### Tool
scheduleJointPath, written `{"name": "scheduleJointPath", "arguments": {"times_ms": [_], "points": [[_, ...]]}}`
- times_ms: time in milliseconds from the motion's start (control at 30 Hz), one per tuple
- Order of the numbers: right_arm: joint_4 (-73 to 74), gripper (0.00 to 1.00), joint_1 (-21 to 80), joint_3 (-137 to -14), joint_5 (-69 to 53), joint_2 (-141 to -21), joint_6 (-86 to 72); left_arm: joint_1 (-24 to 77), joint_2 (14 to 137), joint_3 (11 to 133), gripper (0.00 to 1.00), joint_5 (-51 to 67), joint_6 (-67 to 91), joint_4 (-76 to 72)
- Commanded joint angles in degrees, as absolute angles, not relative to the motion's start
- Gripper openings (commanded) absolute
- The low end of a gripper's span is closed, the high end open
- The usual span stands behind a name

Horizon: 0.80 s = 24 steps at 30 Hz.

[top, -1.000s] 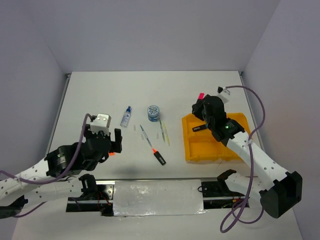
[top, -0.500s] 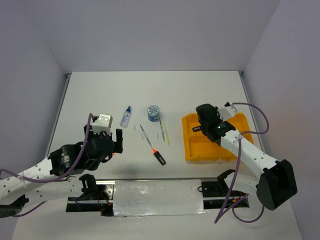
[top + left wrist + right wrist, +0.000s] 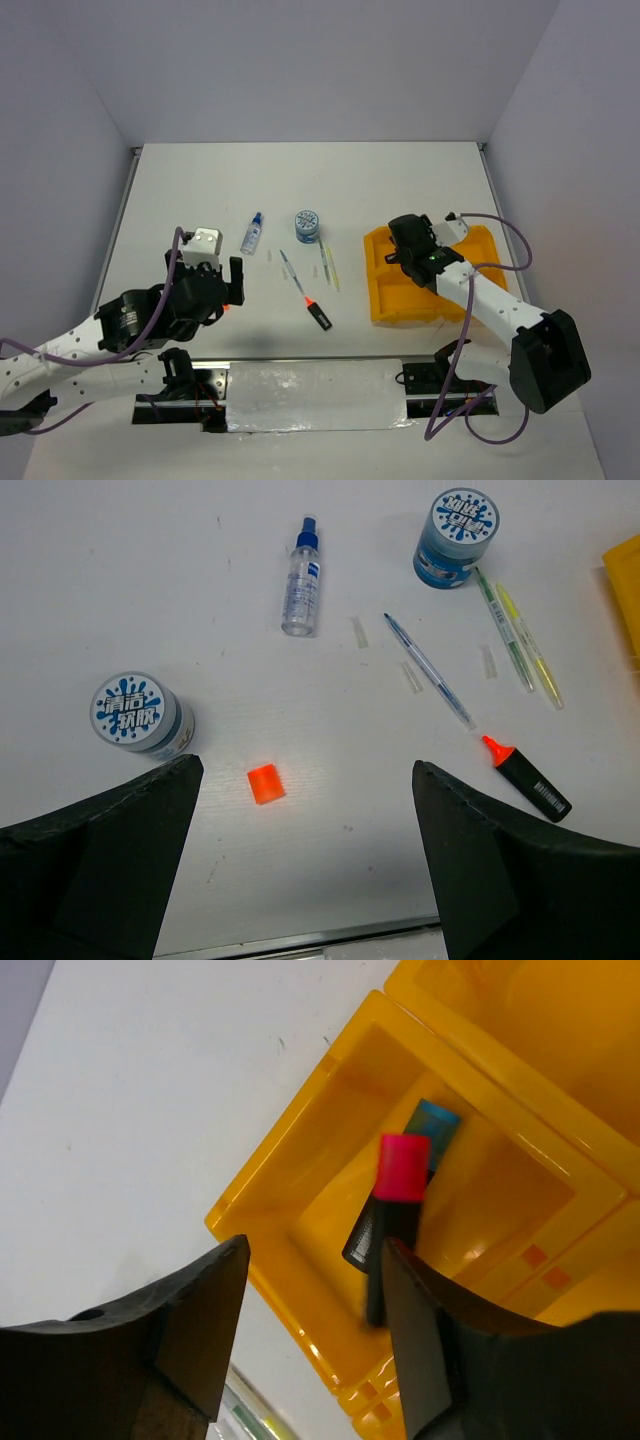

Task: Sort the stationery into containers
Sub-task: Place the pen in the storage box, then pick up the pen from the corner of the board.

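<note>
The pink-capped marker [image 3: 395, 1210] is inside one box of the yellow tray [image 3: 300, 1125], right beside a blue-capped marker [image 3: 432, 1125]. It looks blurry. The right gripper [image 3: 315, 1260] hangs over it, jaws apart, not pinching it. The left gripper [image 3: 307, 770] is spread wide above a little orange cube [image 3: 265, 783] on the table [image 3: 200, 580].

Orange cube [image 3: 265, 783] near left pot [image 3: 135, 712]; bottle [image 3: 301, 577], pens [image 3: 428, 670] farther off.

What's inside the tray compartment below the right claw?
In the compartment, a pink-capped highlighter, blurred, lies across a blue-capped highlighter. The right claw covers part of the compartment's near edge, so anything there goes unseen.
</note>
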<state>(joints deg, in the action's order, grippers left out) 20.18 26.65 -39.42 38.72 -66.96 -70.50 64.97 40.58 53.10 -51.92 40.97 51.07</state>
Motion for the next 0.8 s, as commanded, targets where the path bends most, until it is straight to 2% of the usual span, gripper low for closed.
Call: {"name": "scheduleJointPath", "arguments": {"times_ms": [0, 167, 233, 267, 333, 433, 567, 767], "points": [[15.6, 0.65, 26.4, -40.3, 38.4, -66.6, -67.4, 65.1, 39.6, 54.6, 0.99, -53.8, 41.8, 51.2], [14.5, 0.71, 26.7, -44.3, 34.9, -64.3, -57.5, 65.0, 39.2, 54.7, 0.99, -54.4, 42.7, 51.8], [8.0, 0.72, 26.9, -44.1, 30.6, -62.5, -51.0, 65.1, 38.8, 54.8, 0.99, -55.3, 43.4, 52.6], [5.4, 0.84, 27.5, -43.6, 23.5, -60.9, -43.1, 65.0, 38.8, 55.0, 0.99, -55.8, 44.9, 53.2], [0.2, 1.00, 28.3, -43.6, 14.1, -60.5, -35.5, 65.0, 38.8, 55.2, 0.99, -56.9, 46.3, 54.8], [7.6, 1.00, 33.6, -48.6, 6.7, -63.0, -25.2, 65.0, 39.6, 55.8, 0.99, -59.0, 50.1, 57.3], [17.6, 0.99, 48.9, -54.3, 7.6, -67.9, -14.1, 65.0, 41.6, 57.3, 0.99, -62.4, 57.3, 64.0], [21.5, 0.98, 60.7, -55.2, 11.9, -76.1, -10.8, 65.0, 44.7, 59.1, 0.99, -65.5, 67.6, 74.0]]}}
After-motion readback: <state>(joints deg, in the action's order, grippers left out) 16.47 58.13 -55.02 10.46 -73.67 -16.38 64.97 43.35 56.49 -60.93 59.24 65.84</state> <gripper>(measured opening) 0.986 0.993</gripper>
